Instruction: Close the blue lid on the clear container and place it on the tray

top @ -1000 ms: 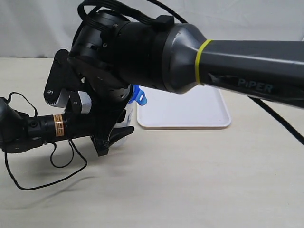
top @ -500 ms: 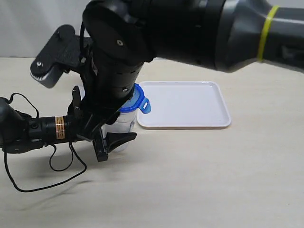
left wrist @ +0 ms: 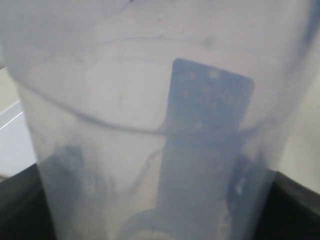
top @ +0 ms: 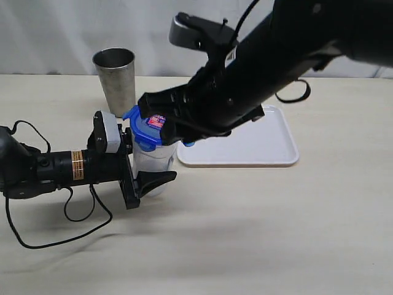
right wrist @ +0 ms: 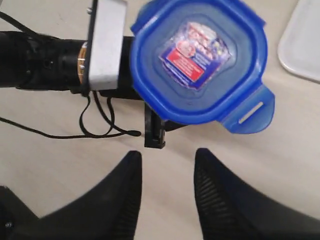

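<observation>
Counter (top: 258,233) bare in the foreground, pale and smooth.

Left end effector (top: 149,174) lies low and sideways, pinching the clear container (top: 153,161) around its lower body. One jaw shows in front of the container; the other is hidden behind it. The container stands upright.

Blue lid (top: 152,129) sits on the container's mouth, sticker up. In the right wrist view one flap (right wrist: 248,112) sticks outward, so I judge it unlatched. The other flaps I cannot tell.

Right end effector (right wrist: 166,160) hangs above the container and a little off its lid, jaws spread with nothing between them.

Tray (top: 270,153) lies just beside the container, on the side away from the left arm. Metal tumbler (top: 114,77) stands behind the container, apart from it.

Handling, my judgement:
- The container looks empty, so it is probably light.
- Thin walls likely flex under a hard squeeze.
- Its smooth plastic may slip.
- Tall and narrow, it should tip easily if pushed near the top.
- Take it mid-body on opposite flat sides, below the lid's rim.
- Flaps look stiff and hinged. Press each at its outer edge, down toward the container wall, with the body braced.
</observation>
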Controlling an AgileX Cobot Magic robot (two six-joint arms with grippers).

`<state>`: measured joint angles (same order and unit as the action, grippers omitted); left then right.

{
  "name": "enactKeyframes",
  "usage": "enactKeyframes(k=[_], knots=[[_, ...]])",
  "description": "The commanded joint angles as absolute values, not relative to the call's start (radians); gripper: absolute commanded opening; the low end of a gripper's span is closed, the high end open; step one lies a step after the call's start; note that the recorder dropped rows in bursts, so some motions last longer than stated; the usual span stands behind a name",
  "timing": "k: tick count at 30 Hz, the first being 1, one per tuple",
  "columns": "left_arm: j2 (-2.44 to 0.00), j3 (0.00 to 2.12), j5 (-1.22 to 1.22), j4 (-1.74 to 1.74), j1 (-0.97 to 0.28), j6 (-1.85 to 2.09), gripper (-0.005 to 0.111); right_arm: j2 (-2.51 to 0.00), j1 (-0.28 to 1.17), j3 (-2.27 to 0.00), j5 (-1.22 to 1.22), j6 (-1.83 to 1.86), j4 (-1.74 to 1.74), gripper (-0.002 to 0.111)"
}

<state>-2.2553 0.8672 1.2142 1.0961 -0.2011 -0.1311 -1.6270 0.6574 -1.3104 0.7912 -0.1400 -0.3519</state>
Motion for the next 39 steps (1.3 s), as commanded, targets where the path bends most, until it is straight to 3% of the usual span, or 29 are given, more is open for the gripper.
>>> enactKeyframes(k=[1,11,39], knots=[[-2.254,0.863,1.221,1.079,-0.204,-0.132,0.0,-1.623,0.609,-1.178,0.573,-0.138,-0.437,0.034],[-2.254,0.863,1.221,1.079,-0.204,-0.132,0.0,-1.679,0.544,-1.121,0.479,0.175,-0.847,0.034],[-2.254,0.863,1.221,1.11,-0.204,-0.132,0.0,-1.842,0.544,-1.121,0.494,0.647,-1.413,0.03]])
